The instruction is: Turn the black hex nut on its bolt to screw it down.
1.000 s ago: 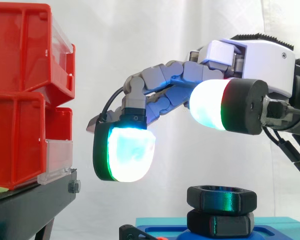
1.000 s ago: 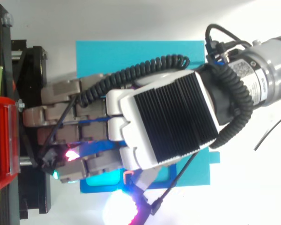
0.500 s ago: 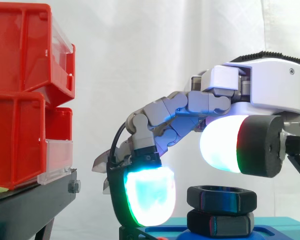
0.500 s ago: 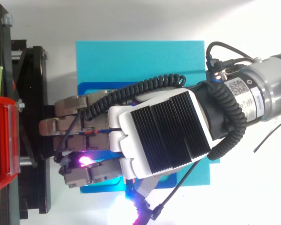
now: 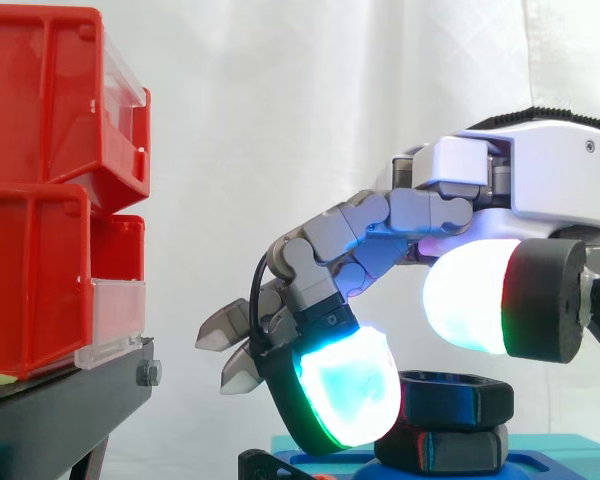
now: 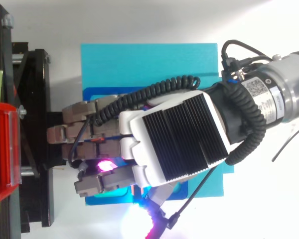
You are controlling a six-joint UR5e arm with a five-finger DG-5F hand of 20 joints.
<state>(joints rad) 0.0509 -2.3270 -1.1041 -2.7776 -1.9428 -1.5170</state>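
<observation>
Black hex nut (image 5: pixel 460 400) beneath robot hand (image 5: pixel 525 185).

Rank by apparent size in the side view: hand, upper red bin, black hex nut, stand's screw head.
1. hand (nearer the camera, so unsure against the bin)
2. upper red bin
3. black hex nut
4. screw head
</observation>
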